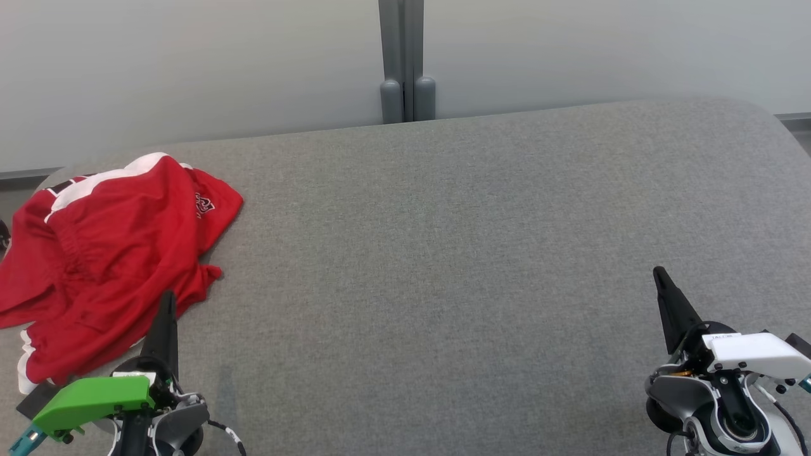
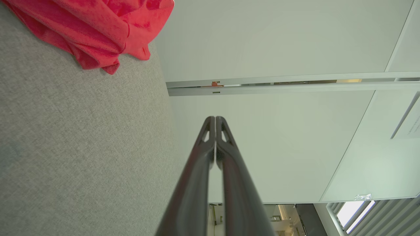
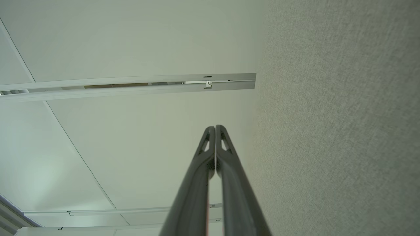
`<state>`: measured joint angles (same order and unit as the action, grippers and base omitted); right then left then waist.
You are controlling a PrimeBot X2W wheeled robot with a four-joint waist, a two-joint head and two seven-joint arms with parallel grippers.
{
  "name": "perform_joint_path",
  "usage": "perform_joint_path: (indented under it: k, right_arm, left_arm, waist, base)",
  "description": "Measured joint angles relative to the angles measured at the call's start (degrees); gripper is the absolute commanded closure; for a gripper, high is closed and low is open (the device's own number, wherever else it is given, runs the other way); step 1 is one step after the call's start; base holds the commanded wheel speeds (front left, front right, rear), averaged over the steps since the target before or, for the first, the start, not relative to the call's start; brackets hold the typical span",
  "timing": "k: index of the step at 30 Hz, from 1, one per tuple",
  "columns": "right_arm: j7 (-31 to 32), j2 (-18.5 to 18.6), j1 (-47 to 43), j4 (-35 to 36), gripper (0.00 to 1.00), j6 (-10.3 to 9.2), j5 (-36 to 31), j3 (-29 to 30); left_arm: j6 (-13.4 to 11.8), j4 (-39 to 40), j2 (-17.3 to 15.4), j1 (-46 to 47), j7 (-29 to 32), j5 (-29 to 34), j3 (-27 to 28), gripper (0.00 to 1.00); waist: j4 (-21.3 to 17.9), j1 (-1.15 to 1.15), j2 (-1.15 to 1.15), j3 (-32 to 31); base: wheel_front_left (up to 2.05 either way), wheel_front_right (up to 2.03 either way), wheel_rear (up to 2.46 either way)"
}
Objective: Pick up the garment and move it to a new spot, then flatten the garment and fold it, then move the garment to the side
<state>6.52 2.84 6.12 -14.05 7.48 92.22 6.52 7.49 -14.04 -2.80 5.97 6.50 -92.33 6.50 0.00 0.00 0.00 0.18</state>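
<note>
Garment (image 1: 108, 253): red with white trim, crumpled in a heap at 9 o'clock in my head view. It lies on the left end of the grey fabric table (image 1: 443, 253), and one edge reaches the table's left rim.

Left gripper (image 1: 168, 297): at 7 o'clock, green-capped wrist, fingers pointing to 12 o'clock. Its tip overlaps the garment's near hem in the head view. In the left wrist view the left gripper (image 2: 215, 119) is clenched tight with nothing between the fingers, and the garment (image 2: 98, 26) sits apart from it at 11 o'clock.

Right gripper (image 1: 659, 273): at 4 o'clock, white-capped wrist, over bare table and well apart from the garment. In the right wrist view the right gripper (image 3: 215, 127) is likewise clenched on nothing.
</note>
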Motion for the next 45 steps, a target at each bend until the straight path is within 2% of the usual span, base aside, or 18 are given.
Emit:
perform_joint_path:
  k: [45]
  right_arm:
    - [0.00, 0.00, 0.00, 0.00, 1.00, 0.00, 0.00, 0.00]
  left_arm:
    - [0.00, 0.00, 0.00, 0.00, 0.00, 0.00, 0.00, 1.00]
  waist:
    - [0.00, 0.00, 0.00, 0.00]
  base:
    - [0.00, 0.00, 0.00]
